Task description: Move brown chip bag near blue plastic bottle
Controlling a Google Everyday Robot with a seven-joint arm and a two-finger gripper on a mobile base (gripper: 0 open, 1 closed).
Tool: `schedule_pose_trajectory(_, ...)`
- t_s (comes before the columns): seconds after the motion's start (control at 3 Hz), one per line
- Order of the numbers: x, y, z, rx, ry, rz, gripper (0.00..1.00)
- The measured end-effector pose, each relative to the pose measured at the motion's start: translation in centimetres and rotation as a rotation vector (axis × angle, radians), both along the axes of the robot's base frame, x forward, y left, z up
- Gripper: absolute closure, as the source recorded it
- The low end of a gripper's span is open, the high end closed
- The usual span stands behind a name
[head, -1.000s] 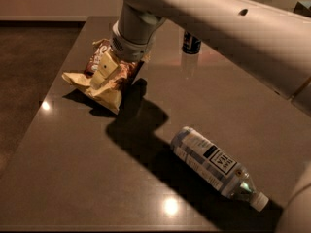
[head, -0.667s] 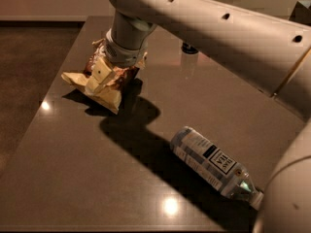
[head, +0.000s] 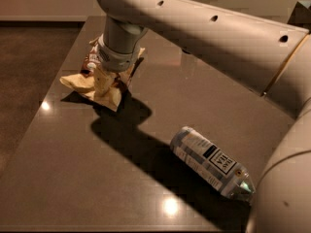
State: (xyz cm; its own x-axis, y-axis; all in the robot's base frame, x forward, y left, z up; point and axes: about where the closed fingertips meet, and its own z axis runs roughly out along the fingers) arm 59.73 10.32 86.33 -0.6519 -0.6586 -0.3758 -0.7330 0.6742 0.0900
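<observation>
Your gripper (head: 104, 79) was down on the brown chip bag (head: 80, 83), far left of the table (head: 97, 178); couldn't tell if it gripped the bag or not; blue plastic bottle (head: 209, 161) lay on its side near right, well apart from the bag.

The brown chip bag (head: 80, 84) lies crumpled at far left, with the gripper (head: 104, 81) right on it. The blue plastic bottle (head: 209, 161) lies on its side well apart, cap pointing near-right.

The arm (head: 204, 28) reaches leftward, pincer (head: 104, 81) pointing down, far left.
</observation>
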Motion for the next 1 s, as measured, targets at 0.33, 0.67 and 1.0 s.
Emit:
schedule_pose_trajectory(0.33,-1.2,-0.6,1.0,0.004,-0.021,0.033,0.70)
schedule_pose_trajectory(0.67,-3.7,-2.2,2.5,0.018,-0.045,0.082,0.95)
schedule_pose_trajectory(1.0,-7.0,-4.8,4.2,0.029,-0.068,0.119,1.00)
